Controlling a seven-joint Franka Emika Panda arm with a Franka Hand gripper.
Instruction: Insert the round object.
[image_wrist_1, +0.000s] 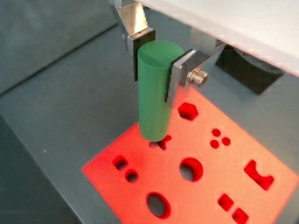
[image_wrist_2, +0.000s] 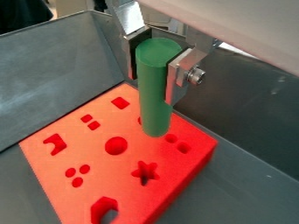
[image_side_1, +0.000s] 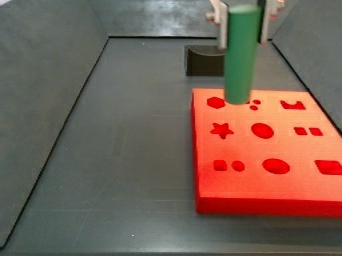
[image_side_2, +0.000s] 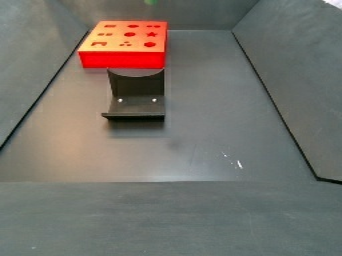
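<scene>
- I see a dark grey matte floor (image_side_2: 187, 140) with sloped grey walls around it; in a side view the fixture (image_side_2: 134, 96) stands near the frame's centre, just in front of the red board (image_side_2: 127, 45) at upper left.
- The board (image_side_1: 265, 150) is a glossy red slab with cut-outs: circles, star, squares.
- My gripper (image_wrist_1: 158, 54) sits at the top of both wrist views, its silver plates pinching the round object (image_wrist_1: 155, 92), a matte green cylinder peg (image_side_1: 242, 55), upright, lower end over the board (image_wrist_2: 117, 162).
</scene>
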